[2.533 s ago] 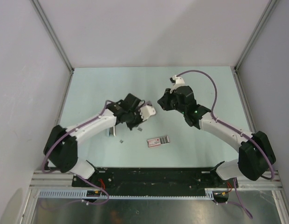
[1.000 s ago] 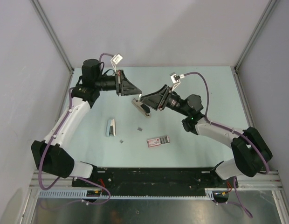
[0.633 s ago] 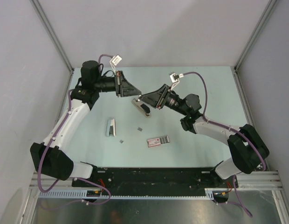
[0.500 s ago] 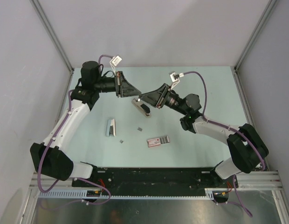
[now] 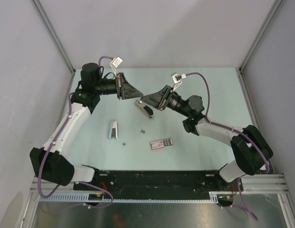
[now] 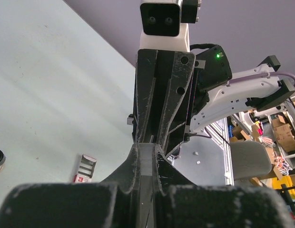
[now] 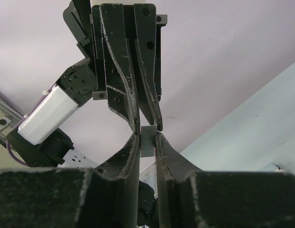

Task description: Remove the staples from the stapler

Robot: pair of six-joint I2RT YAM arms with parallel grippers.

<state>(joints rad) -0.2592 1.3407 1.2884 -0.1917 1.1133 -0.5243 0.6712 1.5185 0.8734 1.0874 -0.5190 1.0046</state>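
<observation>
In both wrist views a short grey ribbed strip, the staples (image 6: 148, 159) (image 7: 147, 141), is pinched end to end between the two grippers. My left gripper (image 6: 149, 147) (image 5: 137, 96) is shut on one end. My right gripper (image 7: 147, 135) (image 5: 142, 99) faces it tip to tip, its fingers against the other end. The stapler (image 5: 145, 109), black over pale beige, shows just below the meeting tips in the top view. It does not touch the strip.
A slim silvery-and-dark bar (image 5: 113, 129) lies on the pale green table (image 5: 209, 95) at the left. Two tiny grey fragments (image 5: 142, 129) (image 5: 123, 142) lie near the middle. The flat pink-and-grey box (image 5: 162, 143) (image 6: 85, 167) sits toward the near edge.
The right gripper's jaws have narrowed onto the strip over the last second. Both arms, low over the table at first, now stand raised tip to tip and have barely shifted since.
</observation>
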